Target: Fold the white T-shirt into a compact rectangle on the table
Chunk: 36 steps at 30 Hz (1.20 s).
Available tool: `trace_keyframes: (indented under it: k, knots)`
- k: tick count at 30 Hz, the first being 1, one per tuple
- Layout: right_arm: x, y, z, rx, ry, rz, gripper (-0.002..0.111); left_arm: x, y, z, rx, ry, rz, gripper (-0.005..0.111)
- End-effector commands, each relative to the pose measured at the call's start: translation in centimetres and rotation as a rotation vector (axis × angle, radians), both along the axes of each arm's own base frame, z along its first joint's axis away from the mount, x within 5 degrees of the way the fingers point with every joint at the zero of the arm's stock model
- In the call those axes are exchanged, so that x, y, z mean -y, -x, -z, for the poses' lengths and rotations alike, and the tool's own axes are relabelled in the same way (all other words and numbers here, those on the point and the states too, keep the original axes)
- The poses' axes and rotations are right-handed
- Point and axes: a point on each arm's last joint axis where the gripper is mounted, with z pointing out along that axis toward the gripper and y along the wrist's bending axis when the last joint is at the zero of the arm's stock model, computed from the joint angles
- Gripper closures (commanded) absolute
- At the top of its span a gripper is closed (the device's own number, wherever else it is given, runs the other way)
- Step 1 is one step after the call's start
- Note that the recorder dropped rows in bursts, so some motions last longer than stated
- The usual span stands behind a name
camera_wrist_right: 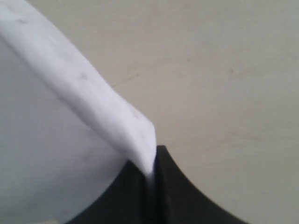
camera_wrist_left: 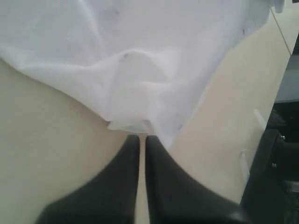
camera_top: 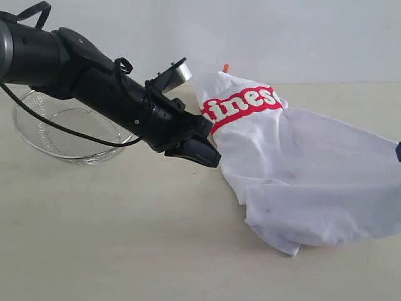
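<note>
**Right gripper pinching an edge of the shirt, left gripper closed and empty over the table**

Exterior view: the white T-shirt (camera_top: 301, 169) sits rumpled on the table (camera_top: 125, 251), its red lettering (camera_top: 244, 103) facing me and its orange tag (camera_top: 226, 67) at the top of the heap. My left gripper (camera_top: 212, 153) hovers empty above the table by the shirt's left edge. I judge the right gripper's hold is there to pull the cloth flat before any fold.

Left wrist view: the jaws are together, and the hem lies beyond the tips. Nothing is nipped between them.

Right wrist view: the right gripper (camera_wrist_right: 152, 175) is clamped on a doubled edge of cloth, which runs taut away from it above bare tabletop.
</note>
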Motion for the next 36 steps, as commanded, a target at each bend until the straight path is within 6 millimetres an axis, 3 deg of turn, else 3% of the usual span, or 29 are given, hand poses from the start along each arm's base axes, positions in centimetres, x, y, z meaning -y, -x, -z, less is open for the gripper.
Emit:
trace_keyframes:
  k: [1, 5, 9, 11, 14, 17, 18, 19, 23, 27, 29, 36]
  knots:
    - [0.3, 0.3, -0.1, -0.015, 0.007, 0.007, 0.106, 0.0, 0.0, -0.3, 0.038, 0.003, 0.033, 0.102]
    - [0.4, 0.3, -0.1, -0.017, 0.030, -0.009, 0.083, 0.0, 0.0, -0.3, 0.046, 0.003, 0.040, 0.102]
    - [1.2, 0.3, -0.3, -0.007, 0.110, 0.020, 0.037, -0.1, 0.1, -0.3, 0.048, -0.005, 0.050, 0.102]
    - [1.8, 0.4, -0.5, -0.002, 0.164, 0.077, 0.024, -0.2, 0.1, -0.2, 0.054, -0.020, 0.060, 0.102]
    - [1.6, 0.4, -0.6, 0.004, 0.136, 0.149, 0.035, -0.1, 0.1, 0.0, 0.047, -0.022, 0.067, 0.102]
    - [0.4, -0.3, -0.6, 0.065, -0.020, 0.175, 0.073, -0.1, 0.1, 0.5, 0.033, -0.026, 0.069, 0.102]
    - [-0.1, -0.6, -0.5, 0.084, -0.069, 0.128, 0.095, -0.1, 0.1, 0.8, 0.025, -0.030, 0.073, 0.102]
    - [-0.5, -0.8, -0.5, 0.095, -0.100, 0.088, 0.109, -0.1, 0.1, 1.2, 0.009, -0.034, 0.082, 0.102]
    - [-1.9, -1.5, 0.2, 0.111, -0.238, -0.066, 0.107, 0.1, 0.1, 3.2, -0.059, -0.039, 0.092, 0.088]
    - [-2.6, -2.2, 1.4, 0.099, -0.303, -0.155, 0.107, 0.5, 0.1, 4.6, -0.135, -0.004, 0.076, 0.053]
    - [-2.8, -2.6, 2.1, 0.095, -0.294, -0.175, 0.107, 0.7, 0.1, 4.7, -0.166, 0.027, 0.064, 0.042]
    - [-3.6, -4.7, 4.2, 0.088, -0.283, -0.195, 0.109, 2.9, 1.7, 4.8, -0.199, 0.055, 0.136, 0.046]
